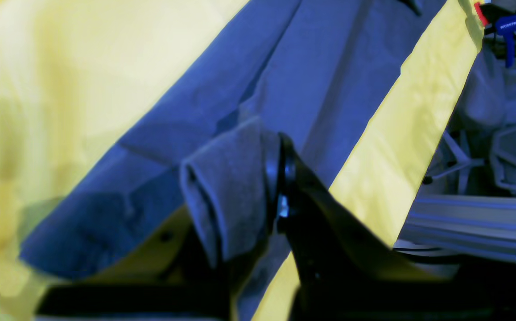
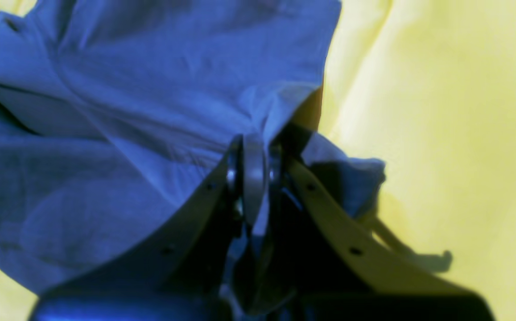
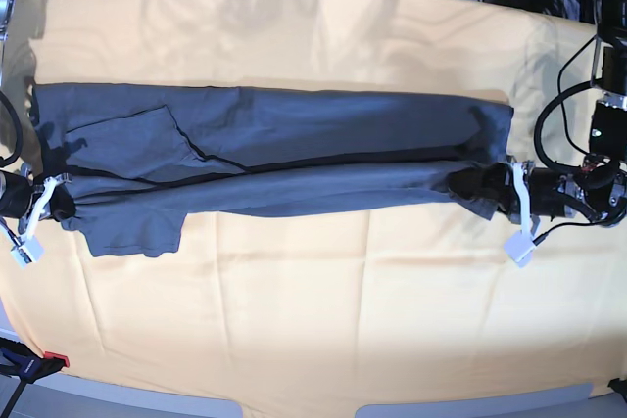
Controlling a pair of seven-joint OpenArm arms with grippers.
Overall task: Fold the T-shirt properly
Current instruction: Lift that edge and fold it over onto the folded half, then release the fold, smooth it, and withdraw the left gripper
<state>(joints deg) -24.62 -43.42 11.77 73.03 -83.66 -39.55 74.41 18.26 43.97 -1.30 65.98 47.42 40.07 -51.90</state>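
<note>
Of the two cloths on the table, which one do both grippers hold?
The dark blue-grey T-shirt, not the orange-yellow cloth spread under it. The left gripper pinches one end and the right gripper the other, stretching it into a long band.

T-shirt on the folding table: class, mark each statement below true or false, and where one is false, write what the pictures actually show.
1. The T-shirt lies stretched in a long band across the orange-yellow cloth. True.
2. The left gripper hangs open above the shirt. False: it is shut on a bunched fold of the T-shirt.
3. The right gripper is shut on the T-shirt's fabric. True.
4. In the base view both grippers hold the same end of the shirt. False: they hold opposite ends, one at each side of the table.
5. The T-shirt is already folded into a small square. False: it is still a long strip, with one sleeve sticking out on the near side.
</note>
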